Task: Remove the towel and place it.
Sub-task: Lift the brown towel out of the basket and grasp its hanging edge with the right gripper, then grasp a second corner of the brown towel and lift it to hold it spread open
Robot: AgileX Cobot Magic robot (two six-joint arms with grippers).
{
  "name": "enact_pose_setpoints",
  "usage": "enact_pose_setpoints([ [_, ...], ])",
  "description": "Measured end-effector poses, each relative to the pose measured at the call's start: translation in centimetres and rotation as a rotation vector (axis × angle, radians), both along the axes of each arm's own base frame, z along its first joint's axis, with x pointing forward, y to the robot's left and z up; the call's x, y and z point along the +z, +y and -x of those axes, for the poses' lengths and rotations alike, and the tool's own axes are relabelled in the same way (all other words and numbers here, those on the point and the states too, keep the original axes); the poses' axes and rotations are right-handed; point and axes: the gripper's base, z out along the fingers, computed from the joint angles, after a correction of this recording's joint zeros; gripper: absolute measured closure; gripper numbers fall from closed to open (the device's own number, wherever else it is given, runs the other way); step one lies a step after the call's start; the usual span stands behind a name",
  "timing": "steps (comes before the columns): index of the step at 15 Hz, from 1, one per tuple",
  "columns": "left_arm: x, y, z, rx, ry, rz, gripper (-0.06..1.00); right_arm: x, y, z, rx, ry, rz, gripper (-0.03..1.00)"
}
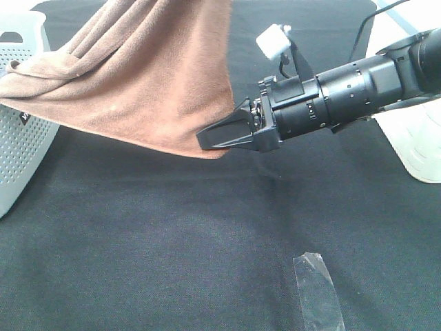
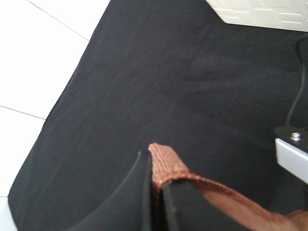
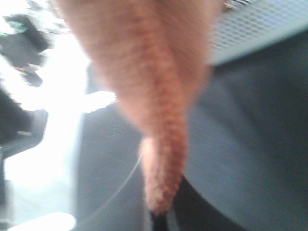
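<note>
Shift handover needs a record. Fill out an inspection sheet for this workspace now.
Surface: black cloth, flat, slight creases.
Job's things: brown towel held up, one end hanging in front of the white perforated basket.
Clutter: clear tape strip on the cloth.
Hands: left hand shut on the towel's hem; right hand shut on its lower corner.
Cables: black cable at the far right.
Surroundings: white container at right; white tiled floor.

table: black woven cloth (image 1: 172, 227) over a flat top
floor: glossy white tiles (image 2: 38, 57), thin dark joints
left side: white perforated plastic basket (image 1: 21, 158)
near edge: clear tape strip (image 1: 317, 289)
light: bright, even
</note>
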Motion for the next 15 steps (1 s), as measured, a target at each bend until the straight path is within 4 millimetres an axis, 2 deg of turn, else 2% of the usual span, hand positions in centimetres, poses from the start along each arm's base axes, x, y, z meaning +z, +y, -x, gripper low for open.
enact_pose_setpoints([
  [2, -0.1, 0.1, 0.0, 0.017, 0.012, 0.0, 0.94, 0.2, 0.0, 0.2, 0.011, 0.043, -0.019, 0.96],
  [5, -0.2, 0.3, 0.1, 0.033, 0.031, -0.003, 0.94, 0.3, -0.1, -0.1, -0.087, 0.177, 0.036, 0.96],
  [8, -0.4, 0.4, 0.1, 0.045, 0.045, -0.02, 0.94, 1.9, -0.6, 0.5, -0.156, 0.276, 0.113, 0.96],
  [12, -0.3, 0.7, 0.2, 0.064, 0.054, -0.021, 0.94, 6.0, -2.0, 1.4, -0.229, 0.367, 0.359, 0.96],
  [14, 0.5, 1.0, 0.4, 0.057, 0.025, 0.015, 0.94, 9.6, -3.1, 0.9, -0.291, 0.325, 0.526, 0.96],
  [15, 1.8, 1.5, 0.7, 0.04, -0.027, 0.065, 0.94, 11.6, -3.8, 0.6, -0.326, 0.288, 0.612, 0.96],
])
